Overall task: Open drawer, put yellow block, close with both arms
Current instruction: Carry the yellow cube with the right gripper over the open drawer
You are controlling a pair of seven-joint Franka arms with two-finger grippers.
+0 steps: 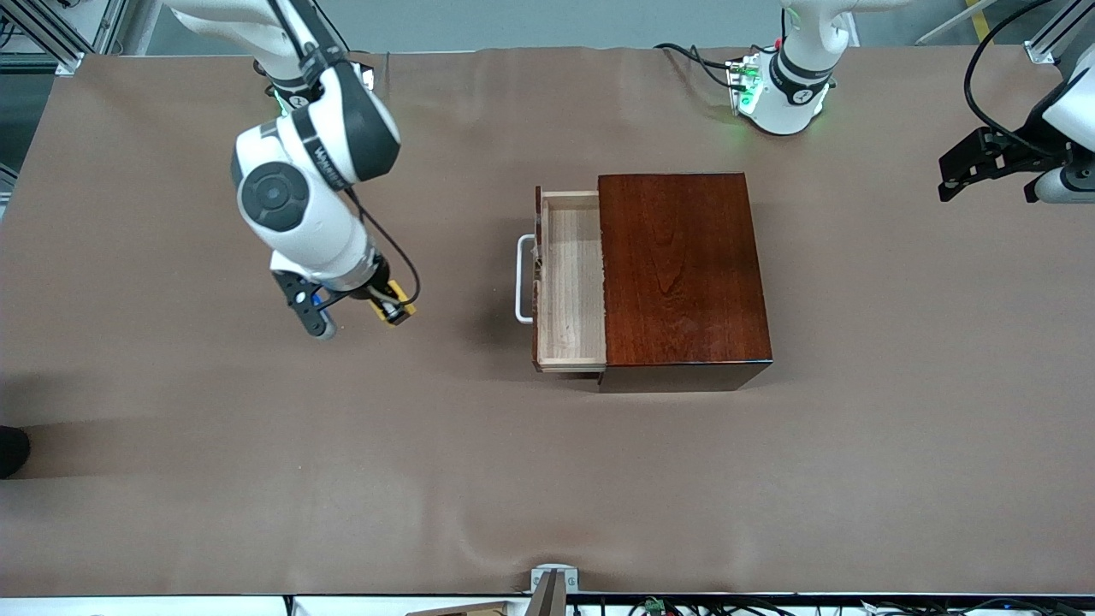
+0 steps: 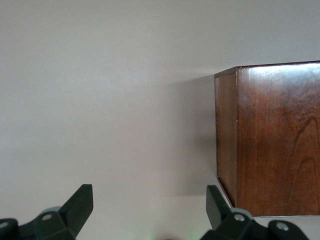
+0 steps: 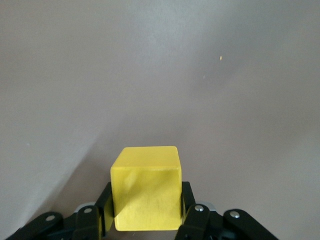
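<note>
Drawer (image 1: 571,282): pulled out of wooden box (image 1: 680,274) toward right arm's end of table (image 1: 171,479); tray looks empty.
Yellow block (image 1: 395,306): clamped in right gripper (image 1: 392,308), off the cloth, well apart from drawer, not yet over it.
Left gripper (image 2: 150,212): fingers spread, nothing between; arm waits beside box, at the end away from the drawer.
Risk: block could clip drawer front or handle (image 1: 523,280) if carried too low.
Risk 2: early let-go drops block short of tray.
</note>
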